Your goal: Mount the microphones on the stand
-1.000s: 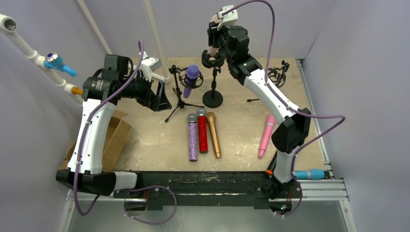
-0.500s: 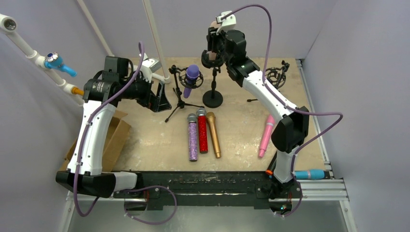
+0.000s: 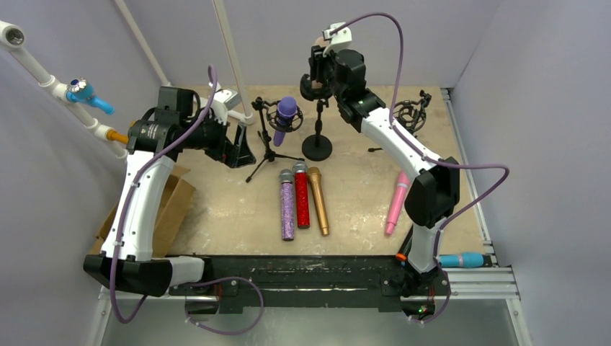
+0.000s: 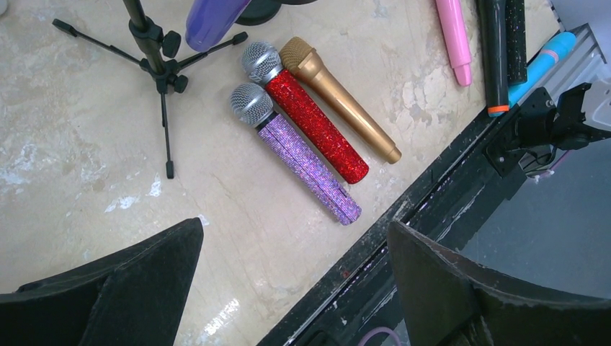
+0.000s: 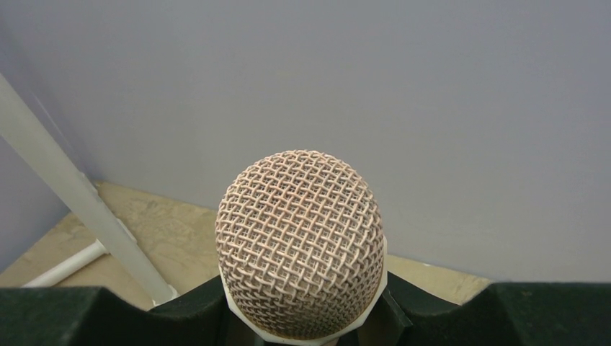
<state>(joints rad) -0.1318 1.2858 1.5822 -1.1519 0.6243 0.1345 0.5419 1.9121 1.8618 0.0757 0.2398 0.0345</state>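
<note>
Right wrist view: filled by the rounded mesh head of a peach microphone, upright, gripped low between dark fingers at the bottom edge. Clamped partway shut around it: the right gripper, raised at the back of the table, directly over the top of the round-based stand. Left gripper: spread fully wide, holding nothing, touching nothing, hanging above the table just beside the tripod stand.

Hard to make out: the clip of the round-based stand, covered from above by the right gripper; peach microphone seated in it or not, impossible to tell. Handle hidden below the fingers in the wrist view. Cut off at the top of the left wrist view: the plain purple microphone, mounted tilted in the tripod stand's clip, head up. Partly behind the right arm, at the far right: a third stand.

Flat on the table, close side by side, heads toward the back: glittery purple microphone and glittery red microphone, both with silver mesh heads, then gold microphone, gold all over. Well apart to the right, next to the right arm: pink microphone. On the metal rail past the table's near right corner: blue microphone.
</note>
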